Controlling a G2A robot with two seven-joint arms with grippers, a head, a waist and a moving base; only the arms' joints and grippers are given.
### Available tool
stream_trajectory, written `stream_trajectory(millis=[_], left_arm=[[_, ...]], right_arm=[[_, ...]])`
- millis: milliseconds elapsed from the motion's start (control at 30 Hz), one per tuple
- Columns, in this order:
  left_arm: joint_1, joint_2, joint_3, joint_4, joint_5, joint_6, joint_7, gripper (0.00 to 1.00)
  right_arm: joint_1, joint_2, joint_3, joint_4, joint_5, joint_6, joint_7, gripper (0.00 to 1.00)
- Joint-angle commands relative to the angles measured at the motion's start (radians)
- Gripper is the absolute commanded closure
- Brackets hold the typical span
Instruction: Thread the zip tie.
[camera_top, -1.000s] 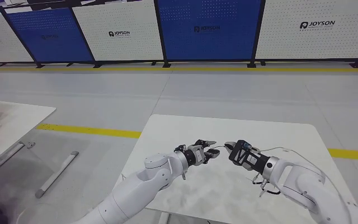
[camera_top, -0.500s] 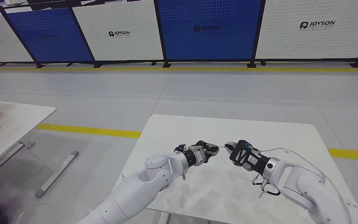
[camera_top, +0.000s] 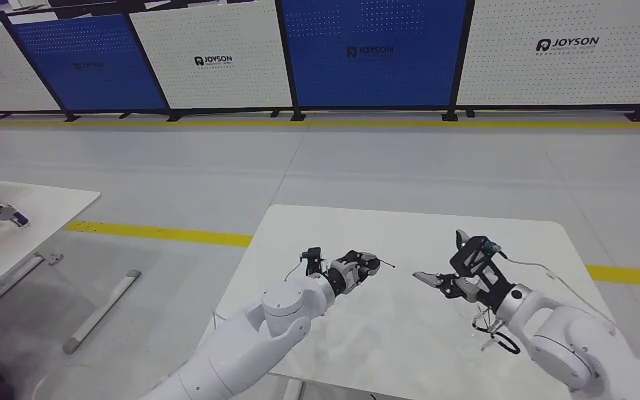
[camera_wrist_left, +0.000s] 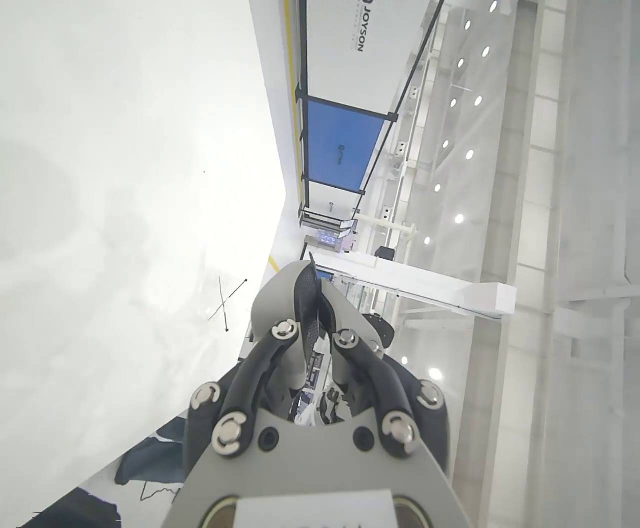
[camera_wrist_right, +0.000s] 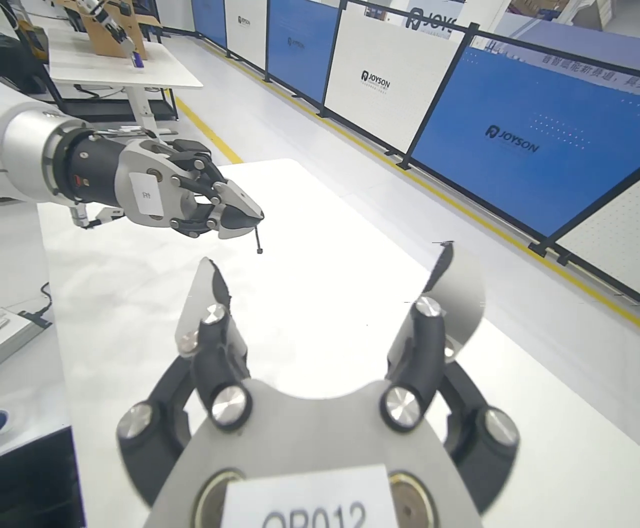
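The closed left pincer (camera_wrist_right: 252, 217) pinches a thin black plastic zip tie (camera_wrist_right: 258, 241), the right pincer (camera_wrist_right: 327, 255) gapes empty, so threading looks not yet done.

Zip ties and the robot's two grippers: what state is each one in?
Left gripper: shut on the zip tie.
Right gripper: open, holding nothing.
Zip tie: held, head end sticking out free.
Two spare zip ties: lying crossed on the table.
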Motion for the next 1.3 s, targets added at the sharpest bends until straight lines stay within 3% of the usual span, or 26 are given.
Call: stream_trajectory(millis=[0,700,767,867,1067,1267], left_arm=[[0.0,0.0,0.0,0.0,-0.002,0.001,0.001,1.0],[0.0,0.0,0.0,0.0,-0.002,0.001,0.001,1.0],[0.0,0.0,0.0,0.0,-0.002,0.001,0.001,1.0],[0.0,0.0,0.0,0.0,-0.002,0.001,0.001,1.0],[0.0,0.0,0.0,0.0,-0.002,0.001,0.001,1.0],[0.0,0.0,0.0,0.0,-0.002,0.001,0.001,1.0]], right_arm=[[0.001,0.0,-0.001,0.0,-0.002,0.0,-0.001,0.0],[-0.003,-0.001,0.012,0.006,0.006,0.004,-0.01,0.0],[-0.008,-0.003,0.031,0.027,0.089,-0.026,-0.001,0.0],[0.013,-0.005,0.048,0.054,0.189,-0.067,0.107,0.0],[0.088,-0.019,0.036,0.12,0.517,-0.067,0.307,0.0],[0.088,-0.019,0.036,0.12,0.517,-0.067,0.307,0.0]])
